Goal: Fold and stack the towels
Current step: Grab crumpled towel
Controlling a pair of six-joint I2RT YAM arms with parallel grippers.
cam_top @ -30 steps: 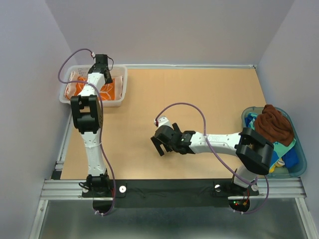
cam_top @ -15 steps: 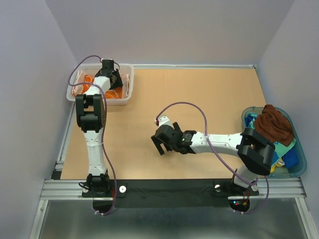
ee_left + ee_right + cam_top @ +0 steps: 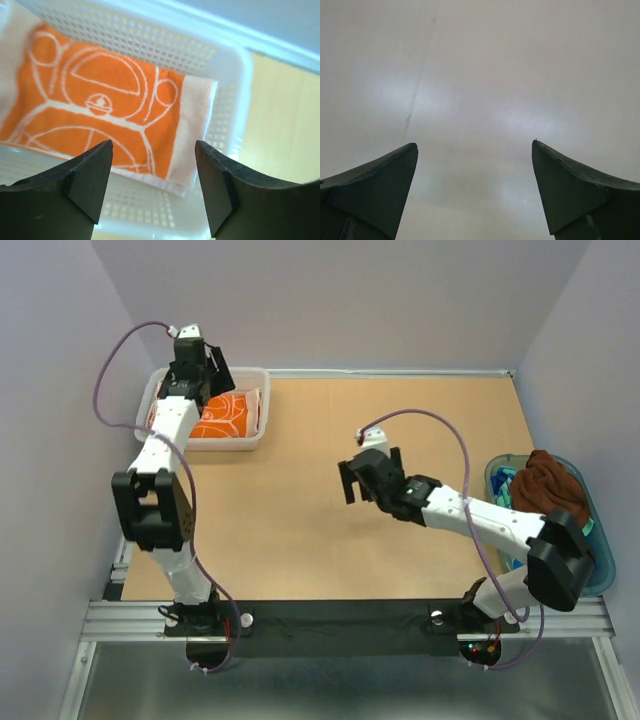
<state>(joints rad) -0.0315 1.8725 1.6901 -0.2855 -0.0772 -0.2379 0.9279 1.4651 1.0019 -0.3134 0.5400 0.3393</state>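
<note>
Left tool (image 3: 153,150) lifted off orange towel (image 3: 100,115), towel's left end cropped

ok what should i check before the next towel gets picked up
1. orange towel folded and lying inside the basket: ok
2. left gripper open, nothing between its jaws: ok
3. right gripper open and empty: ok
4. brown towel on top of the pile in the tub: ok
5. how many more lie under it: cannot tell
</note>
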